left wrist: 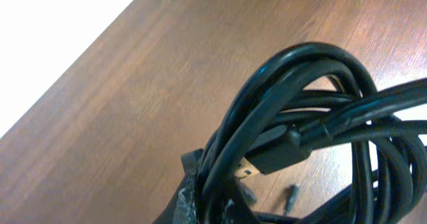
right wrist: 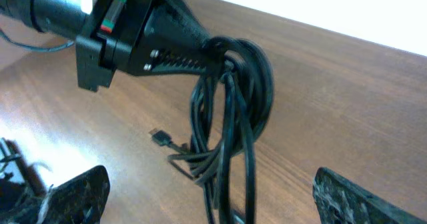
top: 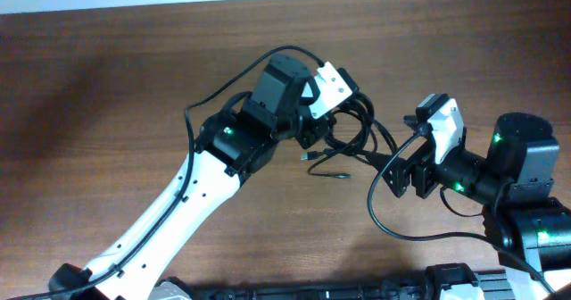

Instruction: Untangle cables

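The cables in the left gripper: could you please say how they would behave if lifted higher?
Probably floppy: the cables droop in loops from the left gripper. Likely light, being thin, and loose strands may sway above the table.

Robotics lab prob.: wood-grain table (top: 89,95), L arm (top: 192,197), R arm (top: 522,157).

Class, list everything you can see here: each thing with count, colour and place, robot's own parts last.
table: one, brown wood, under everything
cables: one tangled bundle, black, hanging from the left arm's jaws, ends in the air above the table
plugs: two, black, hanging from the bundle
left arm: one, white and black, from lower left, jaws shut on the cables
right arm: one, black, at right, jaws open and empty
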Tool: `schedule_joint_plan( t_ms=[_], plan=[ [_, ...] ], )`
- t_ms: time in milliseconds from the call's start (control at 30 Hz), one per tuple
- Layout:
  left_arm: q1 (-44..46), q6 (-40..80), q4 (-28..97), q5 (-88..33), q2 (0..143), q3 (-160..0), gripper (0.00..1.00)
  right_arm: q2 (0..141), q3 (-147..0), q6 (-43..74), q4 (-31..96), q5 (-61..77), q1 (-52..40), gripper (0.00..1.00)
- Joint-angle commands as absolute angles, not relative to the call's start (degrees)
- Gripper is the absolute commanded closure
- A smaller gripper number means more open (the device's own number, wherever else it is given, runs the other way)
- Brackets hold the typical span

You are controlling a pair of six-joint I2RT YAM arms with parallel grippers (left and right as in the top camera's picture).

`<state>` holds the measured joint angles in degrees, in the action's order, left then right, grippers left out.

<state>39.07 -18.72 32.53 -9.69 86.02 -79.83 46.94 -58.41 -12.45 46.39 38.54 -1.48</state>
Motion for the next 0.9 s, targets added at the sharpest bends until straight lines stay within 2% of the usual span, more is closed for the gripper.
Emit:
schedule_joint_plan(
  t_ms=[0,67,267,400,500,700,800,867],
  plan=[
    [40.53,-20.25,29.12,-11.18,84.62,-81.17,1.00,48.16,-59.70,-13.10,49.12,40.27,-1.48,0.33],
    [40.73,-20.23,29.08,-11.18,84.62,-81.17,1.00,49.17,-59.70,-13.10,50.17,40.27,-1.48,0.59],
    [40.73,-20.21,28.91,-11.20,84.62,-81.17,1.00,50.98,-59.70,-13.10,50.83,40.27,-1.48,0.70],
    [40.73,-16.99,28.71,-11.22,84.62,-81.17,1.00,51.00,-59.70,-13.10,50.83,38.22,-1.48,0.70],
    [40.73,-15.88,28.73,-11.42,84.55,-81.17,1.00,51.00,-59.70,-13.10,50.83,36.80,-1.48,0.96],
    [40.73,-9.47,28.71,-11.38,84.49,-81.17,1.00,51.00,-59.70,-13.04,50.87,34.48,-1.48,0.96],
    [40.73,-5.10,28.71,-11.40,83.31,-81.17,1.00,51.00,-59.70,-6.48,51.24,25.63,-1.48,0.96],
    [40.73,-3.42,28.75,-11.42,82.00,-81.17,1.00,51.00,-59.70,-6.31,51.44,24.73,-1.48,0.96]
  ],
)
